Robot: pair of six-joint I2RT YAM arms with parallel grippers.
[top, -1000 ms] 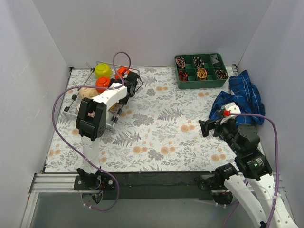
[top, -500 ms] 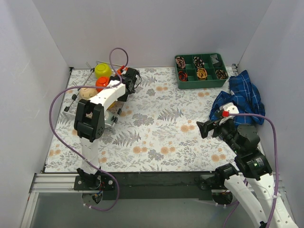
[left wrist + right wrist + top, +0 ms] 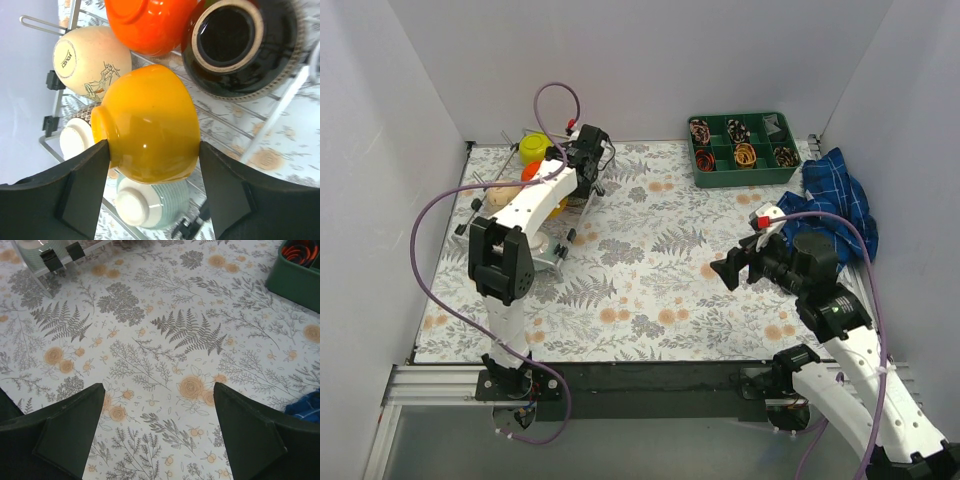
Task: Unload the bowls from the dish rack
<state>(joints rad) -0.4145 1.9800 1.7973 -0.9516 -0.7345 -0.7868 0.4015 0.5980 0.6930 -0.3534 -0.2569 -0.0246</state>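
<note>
From above, the left arm reaches across the dish rack (image 3: 480, 208) at the far-left corner of the table (image 3: 650, 290). The left gripper (image 3: 583, 168) sits a little farther back and nearer the wall than a second ago. The red-orange bowl that showed beside it then is now covered by the wrist. A lime green bowl (image 3: 532, 148), a red-orange bowl (image 3: 531, 172) and a beige bowl (image 3: 500, 196) show in the rack beside the arm. The right gripper (image 3: 725, 270) has swung leftward towards the middle of the table, away from the blue cloth (image 3: 835, 205). The green compartment tray (image 3: 740, 150) stands where it was, at the far right.

In the left wrist view, the left gripper's fingers (image 3: 75, 195) press against opposite sides of a yellow-orange bowl (image 3: 150, 115), which lies on its side between them, so the jaws are closed on it. Around it in the rack are the red-orange bowl (image 3: 150, 20), a dark brown bowl (image 3: 240, 45), the beige bowl (image 3: 90, 60), a grey striped bowl (image 3: 150, 205) turned base-up, and a dark-patterned bowl with a white foot (image 3: 77, 140). Whether the held bowl rests on the wires cannot be told.

In the right wrist view, the right gripper (image 3: 159, 387) is spread wide with nothing between its fingers, hanging over bare floral table. A corner of the rack (image 3: 50, 255) shows at the top left, the tray's edge at the top right and the cloth at the lower right.
</note>
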